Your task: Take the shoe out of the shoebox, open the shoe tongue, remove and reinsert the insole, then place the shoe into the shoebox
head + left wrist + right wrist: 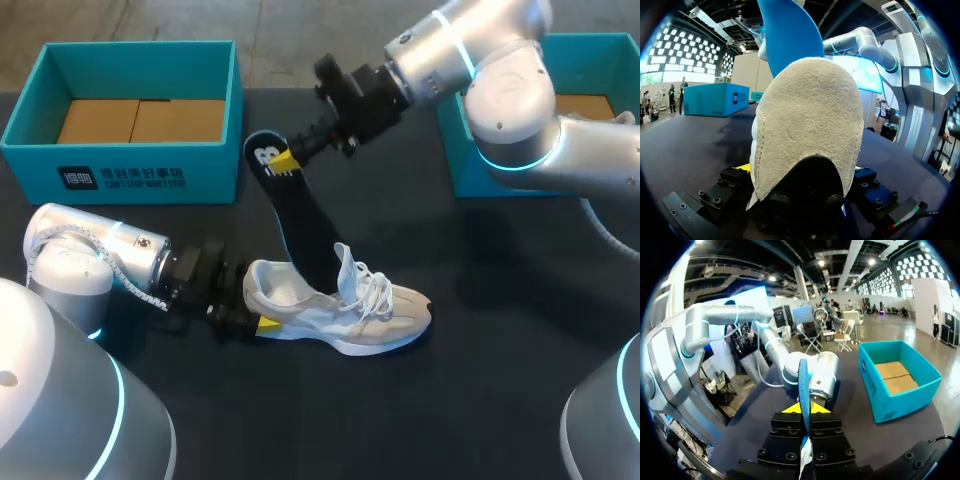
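I logged 1 shoe [350,310] on table [480,400], outside 2 shoeboxes: left shoebox [150,170], right shoebox [600,55]. 1 insole [300,215] stood toe-end in shoe. L gripper [262,324] was clamped on shoe heel, R gripper [285,160] on insole's raised end

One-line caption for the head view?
Left gripper clamps the shoe heel; right gripper holds the insole, lower end in the shoe opening.
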Robot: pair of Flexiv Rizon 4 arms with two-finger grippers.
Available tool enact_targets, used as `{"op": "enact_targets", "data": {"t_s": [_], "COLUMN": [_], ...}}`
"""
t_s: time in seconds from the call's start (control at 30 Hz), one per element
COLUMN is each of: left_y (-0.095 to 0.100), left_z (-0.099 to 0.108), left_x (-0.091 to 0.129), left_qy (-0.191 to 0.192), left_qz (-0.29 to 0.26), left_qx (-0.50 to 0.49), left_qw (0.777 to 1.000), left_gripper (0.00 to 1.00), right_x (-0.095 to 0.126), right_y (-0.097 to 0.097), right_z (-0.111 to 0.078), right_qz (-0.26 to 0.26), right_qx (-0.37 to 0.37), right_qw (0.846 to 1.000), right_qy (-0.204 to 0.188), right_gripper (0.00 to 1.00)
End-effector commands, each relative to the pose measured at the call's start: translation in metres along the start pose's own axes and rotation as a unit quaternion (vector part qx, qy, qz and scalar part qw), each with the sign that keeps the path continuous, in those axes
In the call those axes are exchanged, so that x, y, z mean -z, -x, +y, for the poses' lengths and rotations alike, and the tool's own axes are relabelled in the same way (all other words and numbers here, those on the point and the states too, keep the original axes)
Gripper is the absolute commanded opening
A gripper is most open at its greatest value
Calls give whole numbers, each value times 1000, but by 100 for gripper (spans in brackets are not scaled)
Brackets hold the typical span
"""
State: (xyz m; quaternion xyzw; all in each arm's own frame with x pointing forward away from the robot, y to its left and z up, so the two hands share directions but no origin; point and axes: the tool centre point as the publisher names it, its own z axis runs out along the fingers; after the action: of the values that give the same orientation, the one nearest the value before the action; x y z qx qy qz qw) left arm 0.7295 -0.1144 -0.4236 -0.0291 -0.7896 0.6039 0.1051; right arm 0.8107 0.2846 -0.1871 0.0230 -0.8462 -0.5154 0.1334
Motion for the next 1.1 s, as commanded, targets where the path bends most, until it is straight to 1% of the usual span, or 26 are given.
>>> {"op": "enact_targets", "data": {"t_s": [0.03, 0.17, 0.33, 0.53, 0.67, 0.77, 0.83, 0.87, 1.1], "left_y": [1, 1, 1, 1, 1, 1, 1, 1, 1], "left_z": [4, 4, 4, 4, 4, 4, 4, 4, 4], "left_x": [1, 1, 1, 1, 1, 1, 1, 1, 1], "left_qy": [0, 0, 0, 0, 0, 0, 0, 0, 0], "left_qz": [0, 0, 0, 0, 0, 0, 0, 0, 0], "left_qx": [0, 0, 0, 0, 0, 0, 0, 0, 0], "left_qw": [1000, 1000, 1000, 1000, 1000, 1000, 1000, 1000, 1000], "left_gripper": [0, 0, 0, 0, 0, 0, 0, 0, 0], "right_x": [6, 10, 21, 36, 48, 57, 60, 63, 63], "right_y": [-10, -13, -19, -28, -32, -35, -36, -37, -37], "right_z": [9, 22, 40, 62, 73, 81, 84, 86, 86], "right_qz": [-9, -16, -26, -51, -52, -55, -65, -83, -83], "right_qx": [6, 3, -11, 8, 21, 23, 6, -16, -16], "right_qw": [1000, 1000, 999, 997, 995, 993, 994, 994, 994], "right_qy": [20, 24, 39, 52, 86, 101, 93, 62, 62], "right_gripper": [0, 0, 0, 0, 0, 0, 0, 0, 0]}}
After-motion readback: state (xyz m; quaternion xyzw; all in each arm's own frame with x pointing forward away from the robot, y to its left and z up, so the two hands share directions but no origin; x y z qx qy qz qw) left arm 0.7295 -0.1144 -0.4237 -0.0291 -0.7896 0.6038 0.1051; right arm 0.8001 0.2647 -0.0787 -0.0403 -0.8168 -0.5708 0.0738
